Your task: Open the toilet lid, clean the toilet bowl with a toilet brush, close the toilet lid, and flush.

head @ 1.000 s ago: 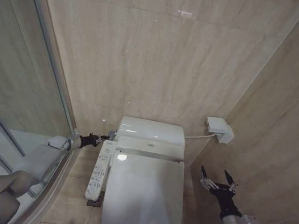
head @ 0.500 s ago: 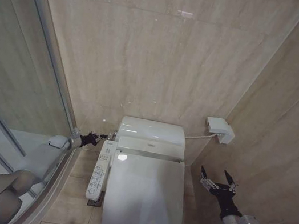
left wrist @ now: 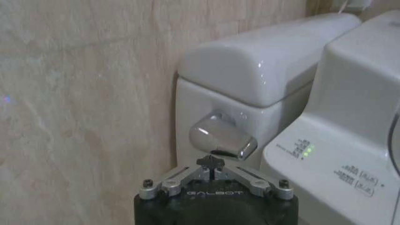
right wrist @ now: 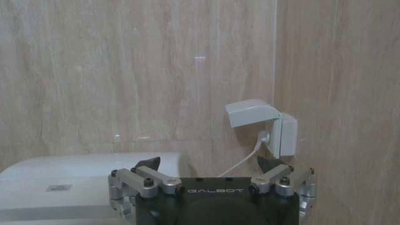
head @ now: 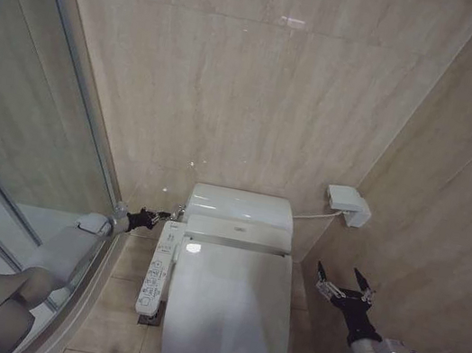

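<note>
Pressing toward the chrome flush lever [left wrist: 223,138] on the cistern [left wrist: 262,70], left claw [left wrist: 211,163] is pinched closed, empty. Right claw [head: 343,287] waits spread wide, empty, beside the closed toilet lid [head: 228,312]. Risk: closed tips likely skid off the rounded lever, leaving no flush.

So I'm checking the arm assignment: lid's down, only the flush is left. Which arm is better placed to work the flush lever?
Left. The left gripper, fingers shut, sits right at the chrome flush lever on the tank's side. The right gripper hangs open on the far side of the closed toilet lid.

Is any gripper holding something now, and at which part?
Nothing is held. The left gripper is shut just before the flush lever; the right gripper hangs open beside the toilet.
</note>
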